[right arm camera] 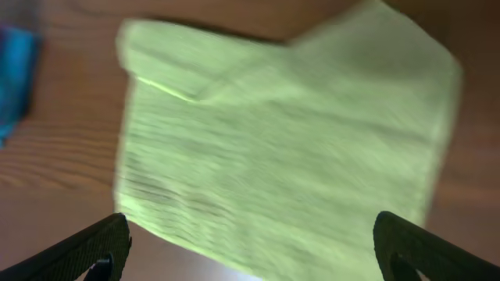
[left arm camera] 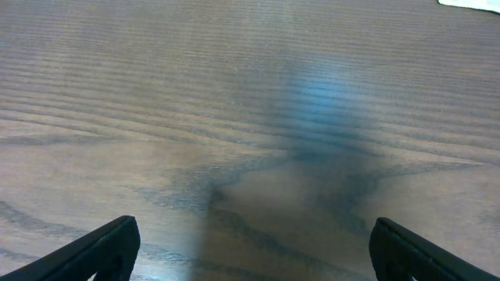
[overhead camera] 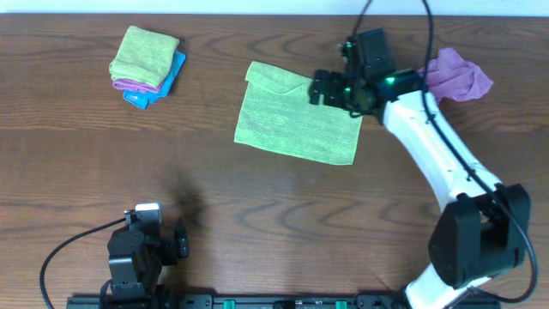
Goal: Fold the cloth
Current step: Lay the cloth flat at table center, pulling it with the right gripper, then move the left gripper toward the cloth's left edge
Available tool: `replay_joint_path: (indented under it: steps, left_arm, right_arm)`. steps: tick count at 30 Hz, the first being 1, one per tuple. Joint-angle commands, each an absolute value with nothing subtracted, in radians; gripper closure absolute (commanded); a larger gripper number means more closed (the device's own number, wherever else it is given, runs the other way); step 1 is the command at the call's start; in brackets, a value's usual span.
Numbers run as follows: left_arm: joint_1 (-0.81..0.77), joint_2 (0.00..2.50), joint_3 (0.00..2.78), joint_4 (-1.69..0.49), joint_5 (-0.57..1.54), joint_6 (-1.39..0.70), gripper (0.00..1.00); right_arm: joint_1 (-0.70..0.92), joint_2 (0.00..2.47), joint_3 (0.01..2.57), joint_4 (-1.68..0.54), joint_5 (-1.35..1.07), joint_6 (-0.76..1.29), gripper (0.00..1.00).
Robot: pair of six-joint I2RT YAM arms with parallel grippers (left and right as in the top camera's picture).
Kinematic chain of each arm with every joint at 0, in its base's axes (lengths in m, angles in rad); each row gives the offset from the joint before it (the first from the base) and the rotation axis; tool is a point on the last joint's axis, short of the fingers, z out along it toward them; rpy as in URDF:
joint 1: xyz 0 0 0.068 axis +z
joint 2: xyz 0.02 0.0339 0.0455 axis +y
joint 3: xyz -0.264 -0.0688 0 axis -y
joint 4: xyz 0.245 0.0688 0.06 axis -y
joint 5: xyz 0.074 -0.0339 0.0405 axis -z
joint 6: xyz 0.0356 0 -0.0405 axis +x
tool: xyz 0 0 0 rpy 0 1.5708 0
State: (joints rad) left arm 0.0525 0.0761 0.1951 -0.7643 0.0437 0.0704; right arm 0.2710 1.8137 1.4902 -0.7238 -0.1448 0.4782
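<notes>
A light green cloth (overhead camera: 296,116) lies flat on the wooden table, its upper left corner folded over. It fills the right wrist view (right arm camera: 281,148), blurred. My right gripper (overhead camera: 328,88) hovers over the cloth's upper right part with its fingers (right arm camera: 250,250) wide apart and nothing between them. My left gripper (overhead camera: 159,236) rests near the front left edge of the table, open (left arm camera: 250,250) and empty, over bare wood.
A stack of folded cloths, green on pink on blue (overhead camera: 146,64), sits at the back left. A crumpled purple cloth (overhead camera: 459,75) lies at the back right, behind my right arm. A blue edge shows at the left of the right wrist view (right arm camera: 14,78).
</notes>
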Motion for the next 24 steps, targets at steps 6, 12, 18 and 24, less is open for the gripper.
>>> replay_joint_path:
  steps: [6,12,18,24]
  left_arm:
    - [0.059,0.070,0.173,-0.781,0.018,0.056,0.05]
    - [0.059,0.070,0.173,-0.780,0.018,0.056,0.05]
    - [0.059,0.070,0.173,-0.733,0.039,0.055,0.05]
    - [0.059,0.070,0.178,-0.498,0.196,0.055,0.05]
  right_arm:
    - [0.216,1.822,1.471,-0.854,-0.146,0.555,0.01]
    - [0.185,1.824,1.390,-0.879,-0.155,0.598,0.01]
    - [0.162,1.824,1.248,-0.834,-0.243,0.611,0.02]
    - [0.162,1.824,1.172,-0.763,-0.305,0.636,0.12]
